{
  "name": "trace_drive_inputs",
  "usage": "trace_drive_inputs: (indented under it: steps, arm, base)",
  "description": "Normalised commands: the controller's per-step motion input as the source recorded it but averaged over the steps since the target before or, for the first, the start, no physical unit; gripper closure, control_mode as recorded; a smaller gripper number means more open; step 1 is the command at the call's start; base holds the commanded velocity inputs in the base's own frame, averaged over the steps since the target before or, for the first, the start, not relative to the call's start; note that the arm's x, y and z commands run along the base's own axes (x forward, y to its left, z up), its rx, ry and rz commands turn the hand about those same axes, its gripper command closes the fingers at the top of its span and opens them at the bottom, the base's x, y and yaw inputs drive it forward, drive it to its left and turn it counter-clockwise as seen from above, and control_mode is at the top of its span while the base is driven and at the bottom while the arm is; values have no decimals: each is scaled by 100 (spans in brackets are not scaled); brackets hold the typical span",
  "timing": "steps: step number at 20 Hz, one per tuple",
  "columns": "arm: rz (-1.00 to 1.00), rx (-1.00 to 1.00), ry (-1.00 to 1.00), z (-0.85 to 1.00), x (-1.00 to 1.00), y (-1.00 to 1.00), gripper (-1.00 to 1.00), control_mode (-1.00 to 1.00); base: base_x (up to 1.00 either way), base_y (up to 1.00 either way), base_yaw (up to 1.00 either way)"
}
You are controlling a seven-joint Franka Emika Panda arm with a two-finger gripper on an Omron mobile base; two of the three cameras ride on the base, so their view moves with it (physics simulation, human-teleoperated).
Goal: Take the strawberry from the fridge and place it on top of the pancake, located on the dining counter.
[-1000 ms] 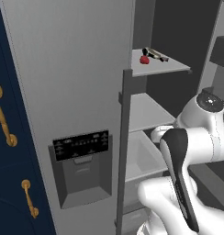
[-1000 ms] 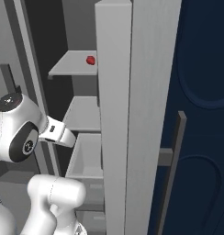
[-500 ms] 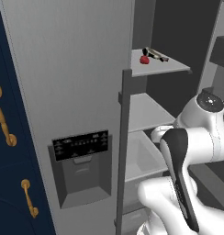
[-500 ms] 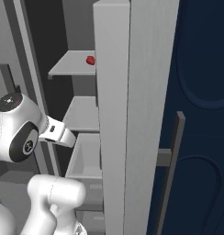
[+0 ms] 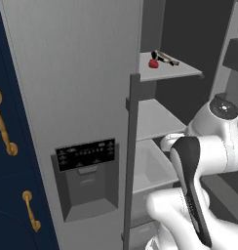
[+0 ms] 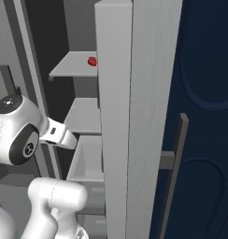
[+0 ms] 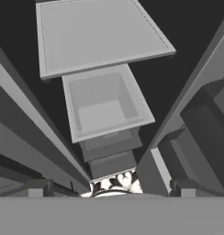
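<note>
The strawberry (image 5: 153,63) is a tiny red fruit on the upper shelf (image 5: 169,72) inside the open fridge (image 5: 67,97). It also shows in the right base view as the strawberry (image 6: 92,61) near that shelf's right side. My gripper (image 7: 111,188) is open, with its two fingertips far apart and nothing between them. It sits well below the strawberry's shelf and looks down past a middle shelf (image 7: 98,34) into an open grey drawer (image 7: 104,108). My white wrist (image 6: 57,134) hangs at the height of the middle shelf. The pancake and the dining counter are out of view.
A dark thin item (image 5: 165,58) lies just behind the strawberry. The dispenser door (image 5: 87,171) is shut on the left, beside a navy cabinet with gold handles (image 5: 4,122). The open right door (image 6: 148,93) stands edge-on with its dark handle (image 6: 175,163).
</note>
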Motion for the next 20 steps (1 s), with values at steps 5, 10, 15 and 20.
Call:
trace_drive_inputs:
  steps: [5,10,15,20]
  arm:
    - [16,1,-18,56,15,-12,-100,-100]
    - [16,0,-26,77,14,-9,-100,-100]
    - [14,0,-19,89,29,-2,-100,-100]
    - [4,-6,-15,64,55,2,-100,-100]
  base:
    - [0,0,0]
    - [0,0,0]
    - [0,0,0]
    - [0,0,0]
